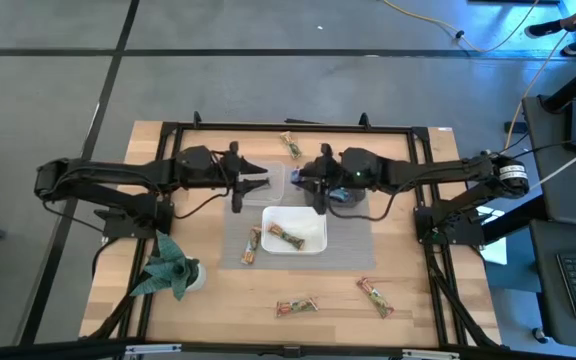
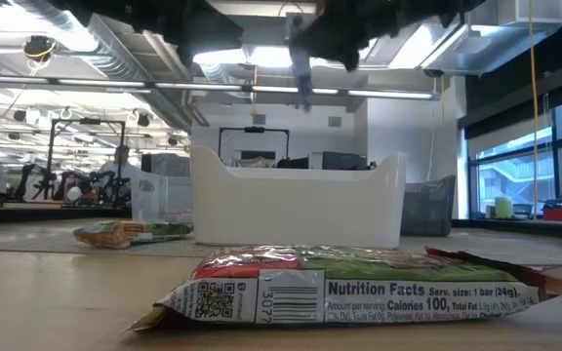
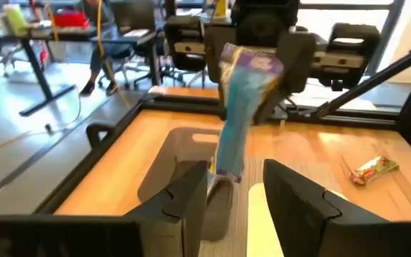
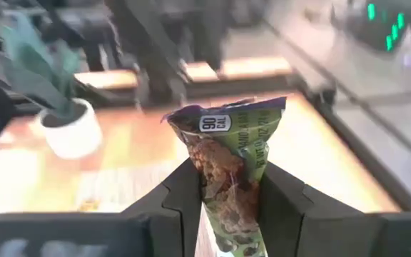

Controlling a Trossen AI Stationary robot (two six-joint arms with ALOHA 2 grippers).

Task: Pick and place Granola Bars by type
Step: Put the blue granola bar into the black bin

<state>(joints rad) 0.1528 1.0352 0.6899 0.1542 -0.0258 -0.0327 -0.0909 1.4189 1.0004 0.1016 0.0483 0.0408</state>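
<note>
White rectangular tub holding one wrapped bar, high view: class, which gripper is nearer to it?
Right. The right gripper, clamping a granola bar, hangs at the white tub's far edge; the left gripper sits farther off, over the clear tub.

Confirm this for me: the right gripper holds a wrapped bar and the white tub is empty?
The right gripper does hold a wrapped bar, but the white tub is not empty: the high view shows one tan bar lying in it.
</note>
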